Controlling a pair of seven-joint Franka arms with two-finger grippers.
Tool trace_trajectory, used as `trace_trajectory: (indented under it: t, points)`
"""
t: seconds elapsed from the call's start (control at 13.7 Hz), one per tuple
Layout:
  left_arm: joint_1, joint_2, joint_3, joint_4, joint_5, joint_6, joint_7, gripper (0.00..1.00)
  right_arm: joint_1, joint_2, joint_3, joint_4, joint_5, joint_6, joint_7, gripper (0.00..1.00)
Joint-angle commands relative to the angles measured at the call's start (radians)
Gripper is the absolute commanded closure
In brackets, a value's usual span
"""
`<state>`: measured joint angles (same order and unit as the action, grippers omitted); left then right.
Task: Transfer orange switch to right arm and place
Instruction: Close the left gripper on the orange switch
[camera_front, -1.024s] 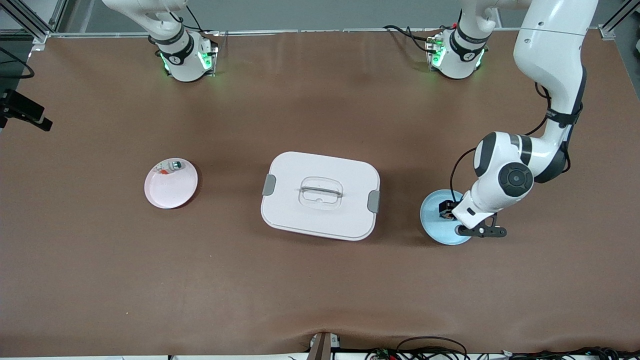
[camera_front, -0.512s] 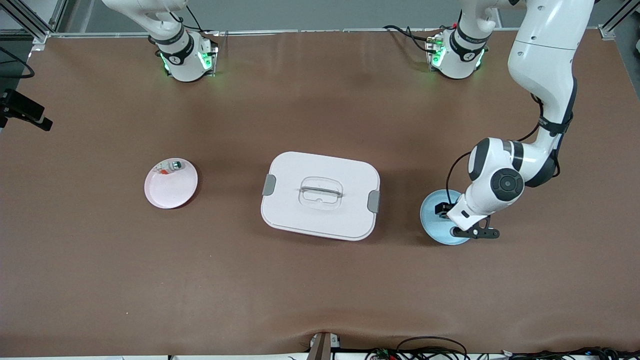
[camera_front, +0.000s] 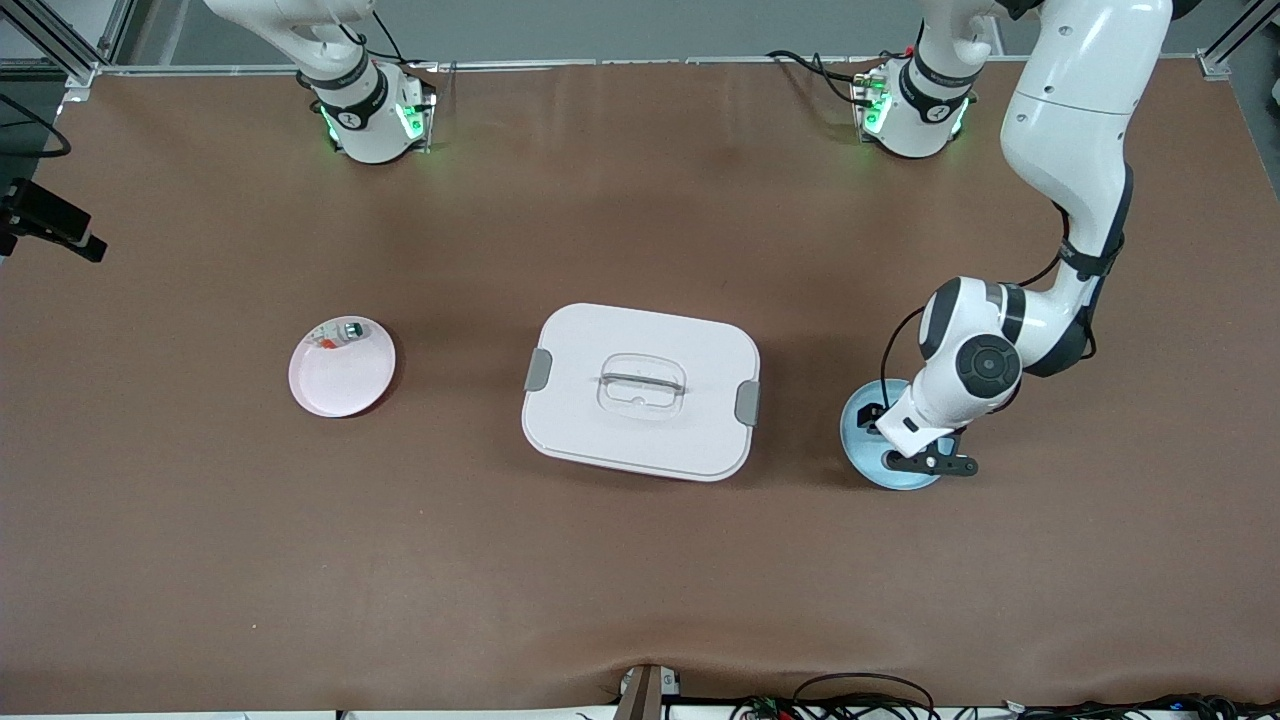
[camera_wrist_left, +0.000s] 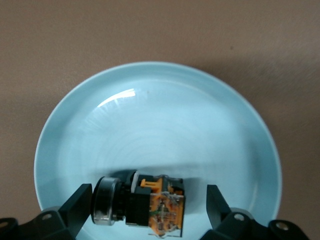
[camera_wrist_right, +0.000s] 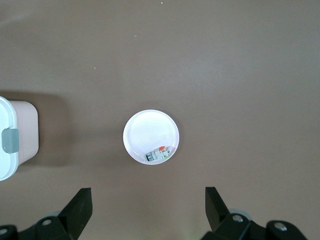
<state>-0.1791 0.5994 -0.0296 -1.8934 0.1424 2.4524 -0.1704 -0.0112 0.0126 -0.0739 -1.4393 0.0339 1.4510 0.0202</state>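
The orange switch (camera_wrist_left: 152, 205), a small black block with an orange middle and a metal ring end, lies on its side on the light blue plate (camera_wrist_left: 150, 110). My left gripper (camera_wrist_left: 149, 200) is low over that plate (camera_front: 860, 455), open, with one finger on each side of the switch. One finger is close to the ring end, the other stands apart from the orange end. In the front view the left hand (camera_front: 905, 420) covers most of the switch. My right gripper (camera_wrist_right: 149, 200) is open and empty, high over the pink plate (camera_wrist_right: 150, 131).
The pink plate (camera_front: 342, 378) at the right arm's end holds a whitish part with a green end (camera_front: 340, 333), which also shows in the right wrist view (camera_wrist_right: 160, 154). A white lidded box (camera_front: 640, 390) sits mid-table between the two plates.
The left arm has come down over the blue plate, its hand shifting slightly toward the box and still covering the switch in the front view. The right arm has not moved.
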Motion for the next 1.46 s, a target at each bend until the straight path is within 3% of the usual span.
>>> trace_trajectory:
  t: [0.0, 1.02, 1.24, 1.39]
  points:
    - [0.012, -0.007, -0.001, -0.032, 0.057, 0.036, -0.008, 0.0, -0.004, -0.028, 0.006, -0.032, 0.0, 0.009, 0.014, 0.0]
    - [0.013, -0.02, -0.009, -0.041, 0.054, 0.036, -0.027, 0.0, -0.006, -0.028, 0.006, -0.032, 0.0, 0.011, 0.014, 0.0]
    - [0.012, -0.023, -0.009, -0.043, 0.051, 0.034, -0.029, 0.36, -0.006, -0.028, 0.006, -0.032, 0.0, 0.011, 0.015, 0.0]
    - [0.009, -0.024, -0.009, -0.043, 0.051, 0.034, -0.052, 0.55, -0.006, -0.028, 0.006, -0.032, 0.0, 0.009, 0.015, 0.0]
